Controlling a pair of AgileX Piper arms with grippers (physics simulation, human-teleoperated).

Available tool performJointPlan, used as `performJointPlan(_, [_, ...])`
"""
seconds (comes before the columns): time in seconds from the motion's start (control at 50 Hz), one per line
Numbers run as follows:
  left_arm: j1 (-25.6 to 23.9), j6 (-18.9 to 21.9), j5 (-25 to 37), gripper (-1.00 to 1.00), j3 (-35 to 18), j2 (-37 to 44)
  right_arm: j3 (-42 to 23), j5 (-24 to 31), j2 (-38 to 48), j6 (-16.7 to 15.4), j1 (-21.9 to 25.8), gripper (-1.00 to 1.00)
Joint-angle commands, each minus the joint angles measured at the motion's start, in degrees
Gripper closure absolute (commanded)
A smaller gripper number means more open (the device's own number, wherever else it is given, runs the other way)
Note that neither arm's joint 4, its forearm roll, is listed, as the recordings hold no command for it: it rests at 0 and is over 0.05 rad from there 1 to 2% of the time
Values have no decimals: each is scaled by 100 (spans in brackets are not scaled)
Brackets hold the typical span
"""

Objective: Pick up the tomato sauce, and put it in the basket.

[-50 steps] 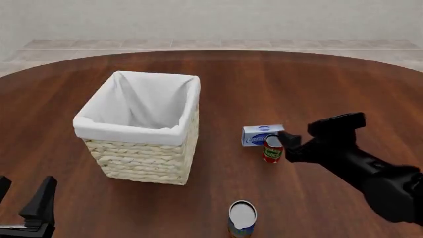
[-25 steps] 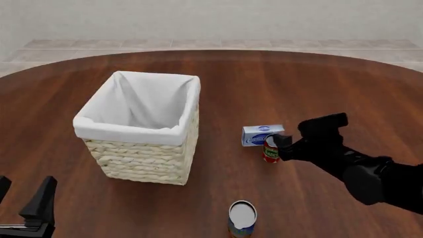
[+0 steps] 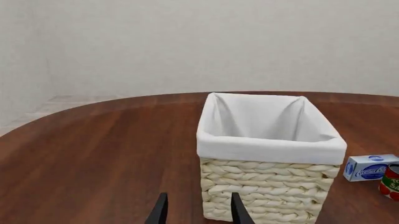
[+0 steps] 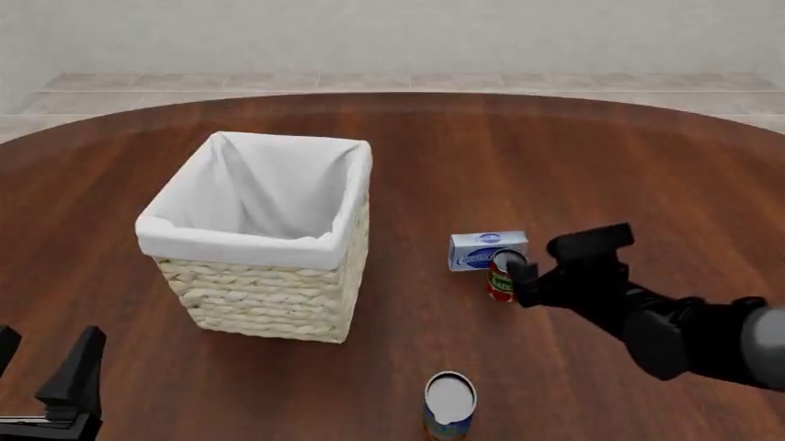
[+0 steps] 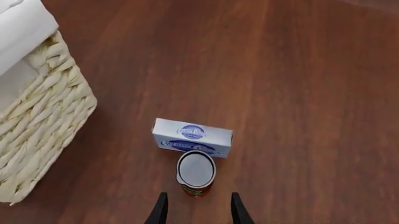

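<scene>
My right arm reaches in low from the right, its right gripper (image 4: pixel 516 273) spread wide and empty just above the tomato sauce (image 4: pixel 501 278), which stands upright on the table (image 4: pixel 516 165) just in front of the blue-and-white box (image 4: pixel 486 249), well right of the basket (image 4: pixel 264 241). The right wrist view shows the can's silver top (image 5: pixel 195 169) just ahead of the fingertips (image 5: pixel 160 208). My left gripper (image 4: pixel 50 386) idles, parted, holding nothing.

A blue-and-white box (image 4: pixel 487 249) is laid flat right of the middle of the round wooden table (image 4: pixel 516 156). A larger can (image 4: pixel 449 404), silver-topped, is stood upright at the near edge.
</scene>
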Motion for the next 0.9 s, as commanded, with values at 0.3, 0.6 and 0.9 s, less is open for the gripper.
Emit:
performJointPlan(0.3, [0, 0, 0, -100, 0, 0, -138, -405, 672, -8, 39, -100])
performJointPlan(0.6, [0, 0, 0, -100, 0, 0, -421, -389, 994, -69, 72, -100])
performJointPlan(0.9, [0, 0, 0, -100, 0, 0, -599, -423, 1231, -95, 87, -100])
